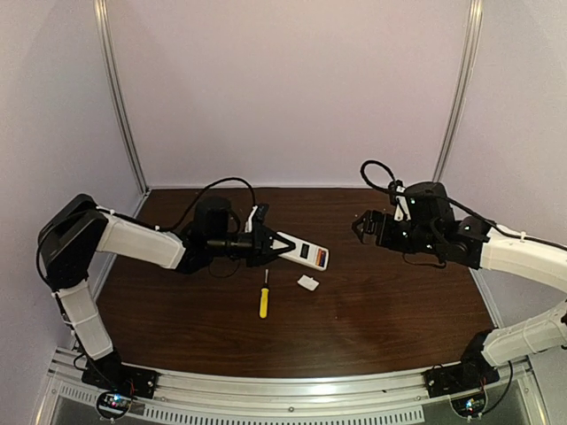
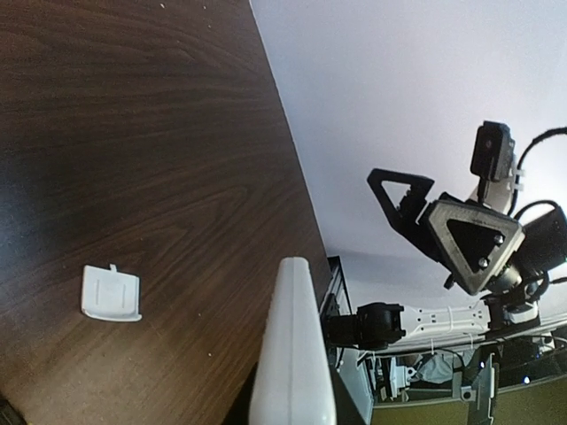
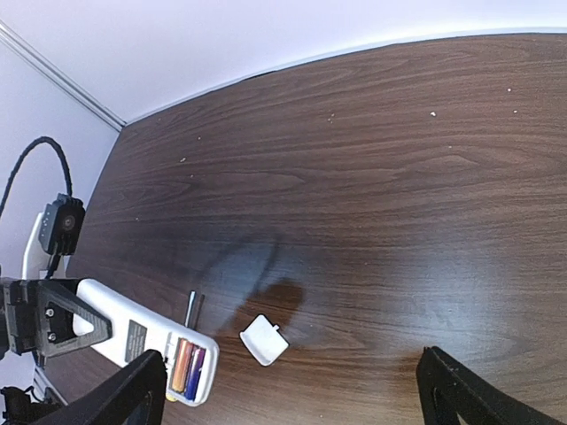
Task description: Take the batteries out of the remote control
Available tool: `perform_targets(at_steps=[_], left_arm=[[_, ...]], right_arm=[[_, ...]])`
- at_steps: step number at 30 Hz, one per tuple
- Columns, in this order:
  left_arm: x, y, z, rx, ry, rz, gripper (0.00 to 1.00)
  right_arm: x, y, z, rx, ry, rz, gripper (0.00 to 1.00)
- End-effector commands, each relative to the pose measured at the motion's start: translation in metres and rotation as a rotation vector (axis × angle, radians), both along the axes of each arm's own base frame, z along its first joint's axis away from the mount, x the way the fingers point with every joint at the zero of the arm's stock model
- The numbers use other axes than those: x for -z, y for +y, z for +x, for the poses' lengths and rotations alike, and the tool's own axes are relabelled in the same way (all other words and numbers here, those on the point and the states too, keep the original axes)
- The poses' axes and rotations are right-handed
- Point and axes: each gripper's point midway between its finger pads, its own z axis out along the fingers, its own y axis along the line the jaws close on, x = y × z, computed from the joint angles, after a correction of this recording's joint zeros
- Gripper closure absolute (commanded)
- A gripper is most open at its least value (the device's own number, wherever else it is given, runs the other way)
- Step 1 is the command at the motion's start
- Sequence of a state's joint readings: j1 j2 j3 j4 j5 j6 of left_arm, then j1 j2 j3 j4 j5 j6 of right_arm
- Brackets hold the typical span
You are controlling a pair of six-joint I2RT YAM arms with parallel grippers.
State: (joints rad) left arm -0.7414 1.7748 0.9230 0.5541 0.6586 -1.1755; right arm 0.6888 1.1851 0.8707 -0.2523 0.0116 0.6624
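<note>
So the left claw [image 1: 270, 246] is clamped on one end of the remote control [image 1: 306, 254], which sticks straight out toward the right claw [image 1: 361, 227]. That one hangs a little way off from the remote's free end, fingers spread wide with nothing between them. The batteries [image 3: 188, 367] sit side by side in the open bay at the end farthest from the left claw (one orange-ish, one blue-purple). A small white lid [image 1: 308, 282] lies on the counter [image 1: 390, 301] just below that free end, and a yellow-handled screwdriver [image 1: 263, 299] lies right beneath the left claw's tips.
</note>
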Motion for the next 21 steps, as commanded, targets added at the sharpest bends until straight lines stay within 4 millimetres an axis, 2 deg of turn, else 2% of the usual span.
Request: perform_targets(at_steps=[1,6,11,16,21], left_arm=[[-0.017,-0.016,0.032,-0.094,-0.037,-0.112,1.00],[0.001,-0.038,0.053,-0.084,-0.009,-0.105,1.00],[0.010,-0.048,0.070,-0.109,-0.021,-0.102,1.00],[0.035,-0.050,0.093,-0.148,-0.022,-0.025,1.00],[0.051,-0.041,0.120,-0.180,-0.009,-0.006,1.00]], right_arm=[[0.007,-0.024,-0.003,0.088,0.000,-0.036,0.00],[0.008,-0.032,-0.010,0.098,-0.003,-0.030,0.00],[0.013,-0.036,-0.015,0.103,-0.003,-0.007,0.00],[0.017,-0.034,-0.016,0.095,0.002,0.006,0.00],[0.018,-0.033,-0.016,0.088,0.003,0.007,0.00]])
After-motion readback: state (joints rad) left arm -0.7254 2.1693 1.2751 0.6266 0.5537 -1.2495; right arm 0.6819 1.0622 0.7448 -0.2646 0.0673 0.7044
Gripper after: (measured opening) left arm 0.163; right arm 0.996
